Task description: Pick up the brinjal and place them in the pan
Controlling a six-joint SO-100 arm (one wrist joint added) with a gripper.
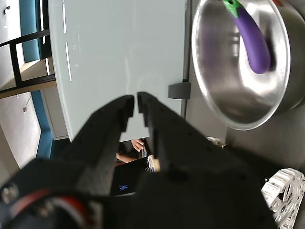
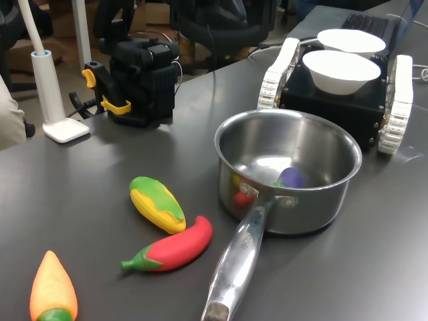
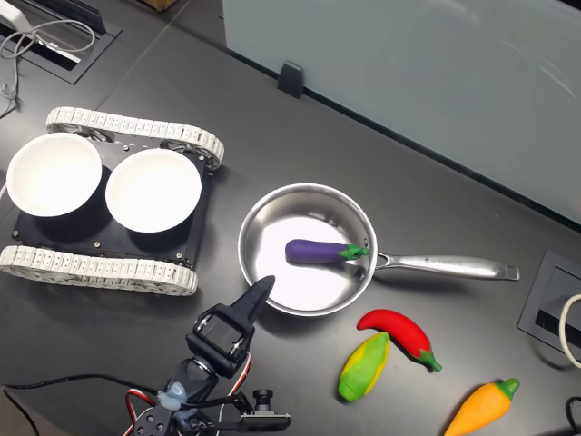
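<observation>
Matte dark-grey table beside a frosted glass partition, glossy purple brinjal lying inside the shiny steel pan, black gripper well above its rim with jaws nearly closed, gripping nothing.

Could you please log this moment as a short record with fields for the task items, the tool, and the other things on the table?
brinjal: lying inside the pan, green cap toward the handle
pan: upright on the dark table, handle pointing to the second exterior view's right
tool: shut, empty, well above the pan rim
toys outside the pan: red chili, corn, orange carrot
white bowls: two, on a tracked vehicle
task state: brinjal appears placed
</observation>
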